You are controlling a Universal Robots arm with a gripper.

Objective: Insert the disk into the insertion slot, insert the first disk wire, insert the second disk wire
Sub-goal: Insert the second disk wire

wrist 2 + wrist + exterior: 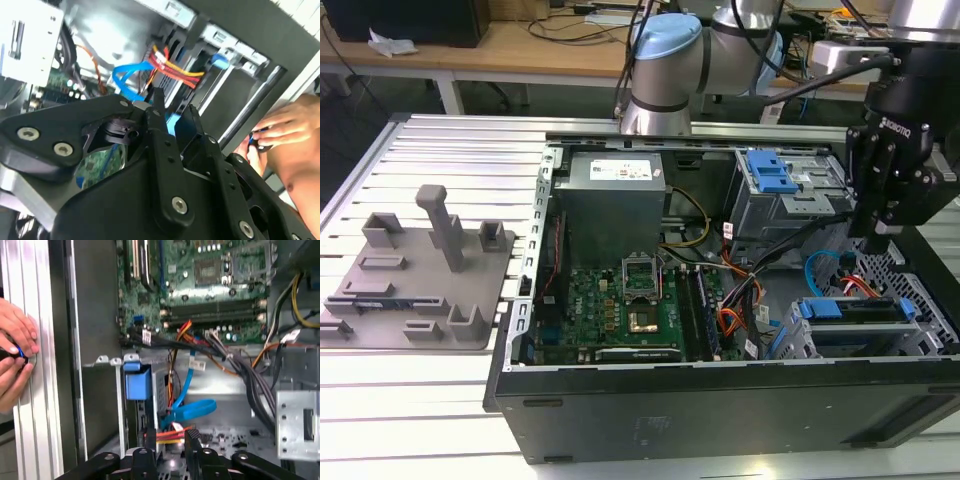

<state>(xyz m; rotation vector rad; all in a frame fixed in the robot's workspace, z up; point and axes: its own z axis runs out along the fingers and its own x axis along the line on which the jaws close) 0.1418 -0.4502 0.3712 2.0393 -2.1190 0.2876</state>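
As the flat silver disk in its bright blue plastic carrier (850,310) sits level inside the low grey perforated-metal insertion slot (788,338), near side of the open black PC case (720,400) at the exterior view's right, step one reads as done.

Wires: status unconfirmed. The blue flat wire (192,410) loops just beside the disk's end. The red-and-yellow wire bundle (172,432) lies close under the claw (170,440). Whether either connector is seated can't be told; judge both insertions as pending or in hand.

Claw pos.: directly above the slot area in the exterior view (877,232). Fingers apart w/ a narrow gap, nothing visibly clamped between them in the second wrist view (175,107).

Clearance: tight. The taller grey bay w/ blue latch (790,210) stands just on the far side. The case's near wall and right rim box in the rest. Loose cabling crosses the gap toward the green motherboard (620,300). A person's hands (15,355) rest on the slotted aluminium surface (35,300), just outside the case wall. Approach room is mostly from above.
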